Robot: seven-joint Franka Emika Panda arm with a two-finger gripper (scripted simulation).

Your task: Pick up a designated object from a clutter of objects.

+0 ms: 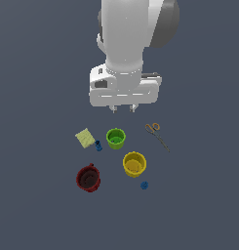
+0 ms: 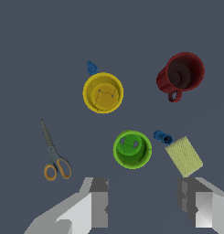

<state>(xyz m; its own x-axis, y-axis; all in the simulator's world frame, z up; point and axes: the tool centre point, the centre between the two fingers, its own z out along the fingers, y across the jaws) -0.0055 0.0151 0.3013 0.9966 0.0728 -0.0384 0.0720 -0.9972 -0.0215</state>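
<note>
The yellow cup (image 1: 134,164) (image 2: 103,93) stands upright on the dark floor, mouth up, in the middle of the clutter. Beside it are the smaller green cup (image 1: 116,138) (image 2: 132,149) and the dark red handled cup (image 1: 88,177) (image 2: 180,75). My gripper (image 1: 122,109) (image 2: 143,203) hangs high above the floor, open, with nothing between its fingers (image 2: 98,201). It sits over the far side of the clutter, closest to the green cup and well short of the yellow one.
A pale yellow-green pad (image 1: 85,138) (image 2: 184,156) lies beside the green cup, with a small blue piece (image 1: 98,145) (image 2: 162,136) next to it. Another blue piece (image 1: 144,185) (image 2: 91,68) lies by the yellow cup. Orange-handled scissors (image 1: 156,134) (image 2: 53,156) lie apart.
</note>
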